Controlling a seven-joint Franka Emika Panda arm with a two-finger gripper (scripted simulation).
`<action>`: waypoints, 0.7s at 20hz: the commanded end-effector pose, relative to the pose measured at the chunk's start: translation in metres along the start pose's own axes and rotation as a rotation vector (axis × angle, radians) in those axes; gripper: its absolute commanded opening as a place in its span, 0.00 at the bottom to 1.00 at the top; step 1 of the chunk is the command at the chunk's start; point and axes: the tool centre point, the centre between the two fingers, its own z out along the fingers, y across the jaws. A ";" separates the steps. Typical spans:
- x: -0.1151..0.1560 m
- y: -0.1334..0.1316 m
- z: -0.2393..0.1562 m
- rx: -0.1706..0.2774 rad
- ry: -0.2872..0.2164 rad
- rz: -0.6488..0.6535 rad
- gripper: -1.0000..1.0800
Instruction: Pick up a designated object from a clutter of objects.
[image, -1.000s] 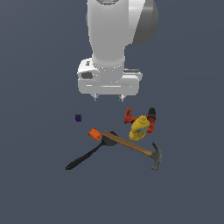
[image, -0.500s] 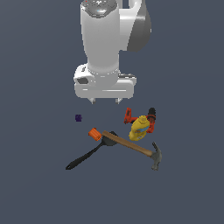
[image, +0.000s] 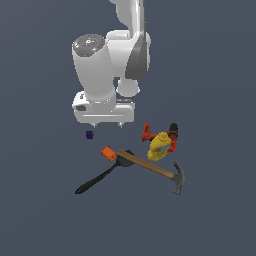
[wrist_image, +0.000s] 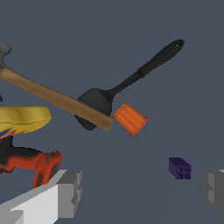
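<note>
The tiny dark purple cube (image: 89, 134) lies alone on the floor, apart from the clutter on the exterior view's left. My gripper (image: 107, 125) hovers above and just to the exterior view's right of the cube, open and empty. In the wrist view the cube (wrist_image: 180, 168) shows between my two fingers (wrist_image: 65, 192), closer to one of them. The clutter holds a small orange cup (image: 108, 153), a black spatula (image: 100, 177), a wooden-handled hammer (image: 147, 166), a yellow bottle (image: 159, 145) and a red-and-black drill (image: 172, 135).
The orange cup (wrist_image: 130, 119) sits at the end of the hammer handle (wrist_image: 57, 98), which crosses the spatula (wrist_image: 131, 81). The yellow bottle (wrist_image: 22, 119) lies on the drill (wrist_image: 30, 162). The floor is plain dark grey.
My gripper has moved toward the exterior view's left and lower, closer to the purple cube. The objects have not moved.
</note>
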 end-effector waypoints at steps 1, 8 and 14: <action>-0.006 0.019 0.021 0.005 0.007 -0.003 0.96; -0.032 0.073 0.079 0.008 0.027 -0.010 0.96; -0.059 0.109 0.117 -0.002 0.038 -0.012 0.96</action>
